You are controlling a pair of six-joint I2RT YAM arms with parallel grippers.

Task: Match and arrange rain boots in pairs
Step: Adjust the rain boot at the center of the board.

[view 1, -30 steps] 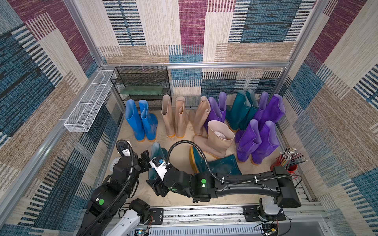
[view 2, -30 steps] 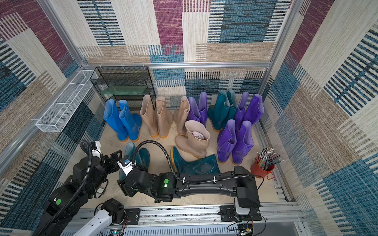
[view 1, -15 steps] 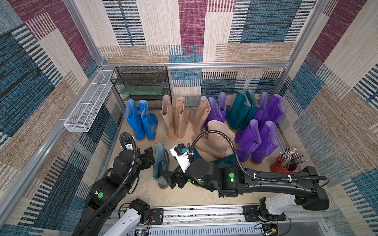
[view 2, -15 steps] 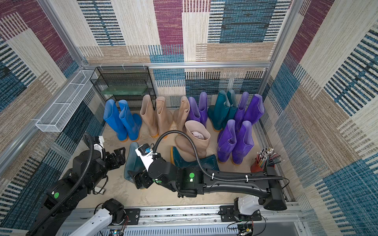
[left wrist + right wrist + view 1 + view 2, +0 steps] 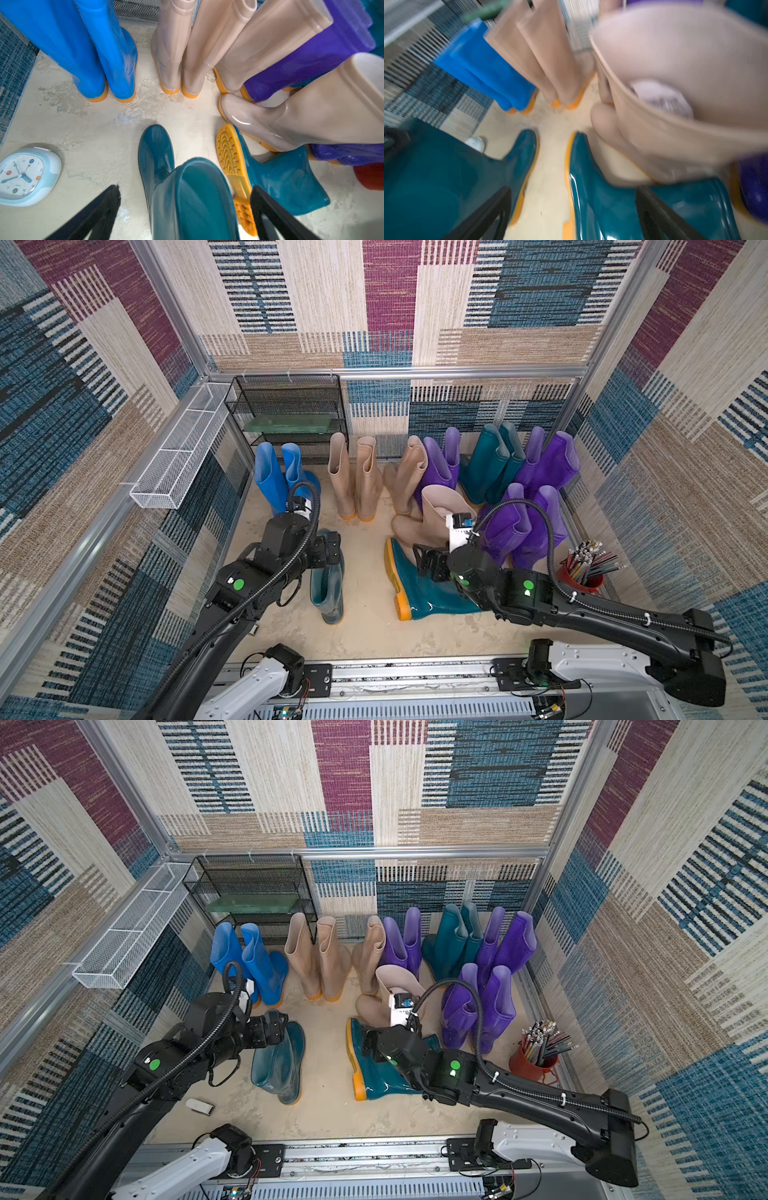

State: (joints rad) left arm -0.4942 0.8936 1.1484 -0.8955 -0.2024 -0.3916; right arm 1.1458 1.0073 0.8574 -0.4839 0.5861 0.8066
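Right end effector (image 5: 572, 195) now over toppled teal boot (image 5: 430, 601), jaws spread

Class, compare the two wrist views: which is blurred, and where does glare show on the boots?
Right wrist view: motion-blurred throughout, with white glare streaks on the lying teal boot. Left wrist view: sharp, though wide-angle distortion splays the blue boots outward; a highlight sits on the front beige boot.

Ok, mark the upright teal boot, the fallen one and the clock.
Upright teal boot (image 5: 326, 593): in a top view, shaft.
Fallen teal boot (image 5: 426, 596): in a top view, foot.
Clock (image 5: 22, 176): left wrist view, dial.
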